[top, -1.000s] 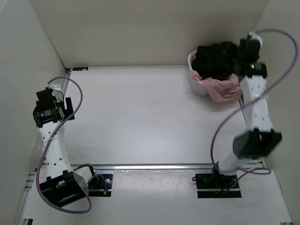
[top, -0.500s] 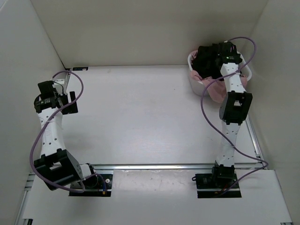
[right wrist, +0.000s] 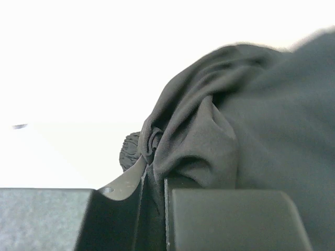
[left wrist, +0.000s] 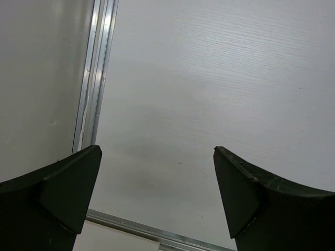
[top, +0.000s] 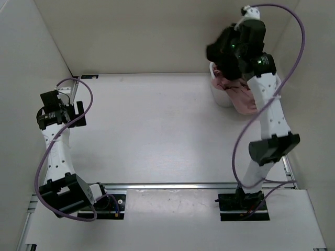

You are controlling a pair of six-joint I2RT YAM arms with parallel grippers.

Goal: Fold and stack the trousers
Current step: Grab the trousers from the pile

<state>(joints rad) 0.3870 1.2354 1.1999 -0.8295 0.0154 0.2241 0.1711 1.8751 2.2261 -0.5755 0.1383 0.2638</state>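
At the far right corner of the worktop (top: 157,130), my right tool (right wrist: 154,180) is clenched on a fold of the black trousers (right wrist: 251,130). The cloth is pinched between its two fingers and bunched in a dark mass up above the white basket (top: 218,97). A pink garment (top: 241,98) drapes over the basket's rim. Over on the left side, my left tool (left wrist: 157,172) hangs released, its fingers spread wide above the worktop, near a metal rail (left wrist: 94,78) along the side wall.
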